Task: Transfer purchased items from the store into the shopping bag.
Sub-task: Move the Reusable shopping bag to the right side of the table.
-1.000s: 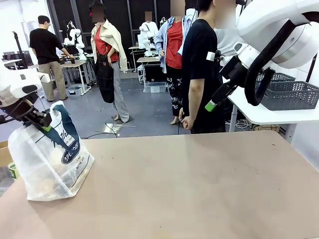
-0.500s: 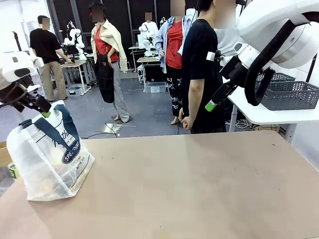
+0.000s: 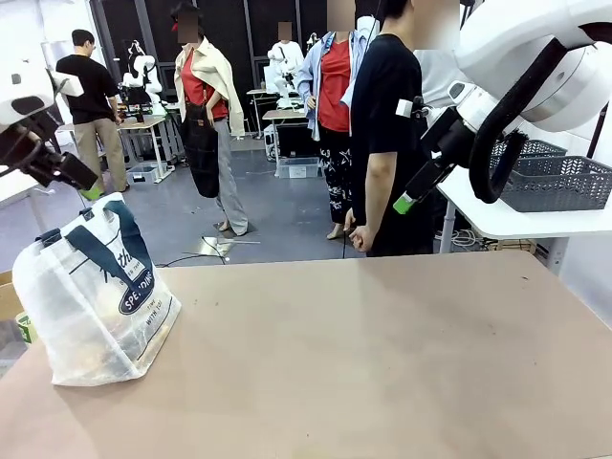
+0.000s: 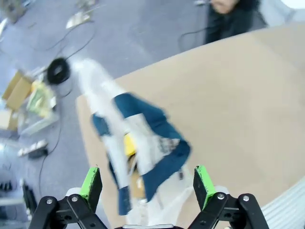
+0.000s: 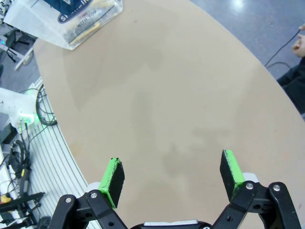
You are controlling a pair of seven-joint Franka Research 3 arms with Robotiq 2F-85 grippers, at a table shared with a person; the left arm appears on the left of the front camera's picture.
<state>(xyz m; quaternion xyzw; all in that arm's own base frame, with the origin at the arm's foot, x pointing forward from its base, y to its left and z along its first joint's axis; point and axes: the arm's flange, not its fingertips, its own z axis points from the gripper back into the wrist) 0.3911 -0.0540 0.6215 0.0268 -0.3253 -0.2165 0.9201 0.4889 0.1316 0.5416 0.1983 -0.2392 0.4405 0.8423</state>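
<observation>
Goods, a yellow piece among them, lie inside the shopping bag at the desk's left end. Above it hangs the left hand, wide and empty. Right hand, likewise wide, holds nothing; loading looks finished.

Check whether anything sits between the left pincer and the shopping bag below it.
Nothing visible does. In the left wrist view the open left pincer looks down at a slant at the shopping bag, with only air between them. In the front view the left pincer hangs above the shopping bag, apart from its navy handles.
</observation>
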